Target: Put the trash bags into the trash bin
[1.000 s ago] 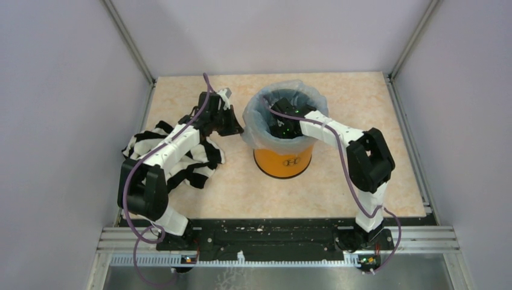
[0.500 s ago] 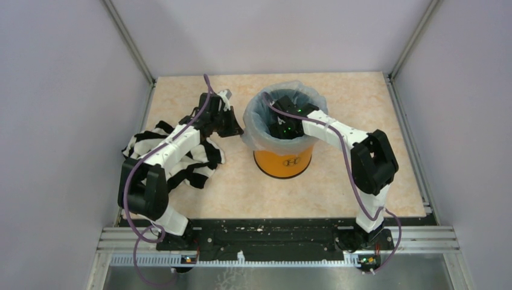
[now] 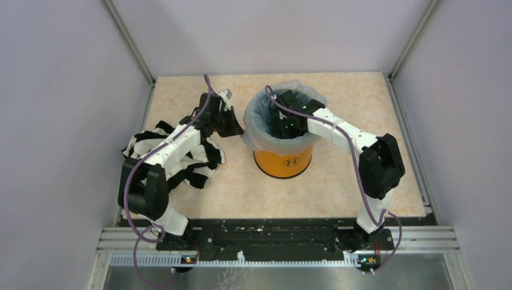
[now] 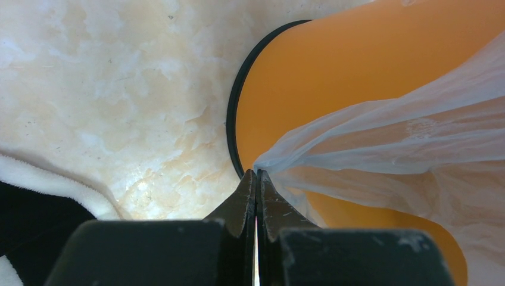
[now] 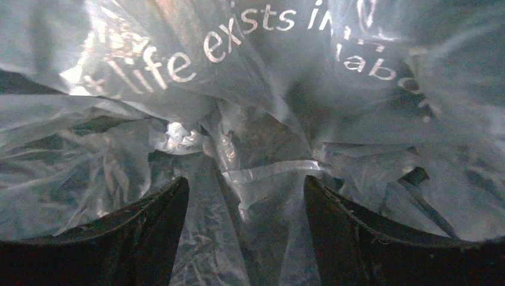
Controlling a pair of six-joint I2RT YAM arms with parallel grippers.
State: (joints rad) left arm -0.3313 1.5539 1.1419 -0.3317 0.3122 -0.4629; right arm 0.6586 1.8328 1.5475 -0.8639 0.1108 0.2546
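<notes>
On the marbled tabletop (image 3: 338,181) one orange bin (image 3: 284,162) holds one pale-blue bag (image 3: 256,130) draped over its rim, the right claw (image 5: 243,182) spread apart inside it and the left claw (image 4: 256,174) clamped on the bag's outer edge, near one striped cloth (image 3: 142,145).

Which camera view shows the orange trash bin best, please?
The top external view: the whole trash bin stands there, the trash bag draped over its rim. The left wrist view shows only part of its orange wall; the right wrist view, only bag plastic.
</notes>
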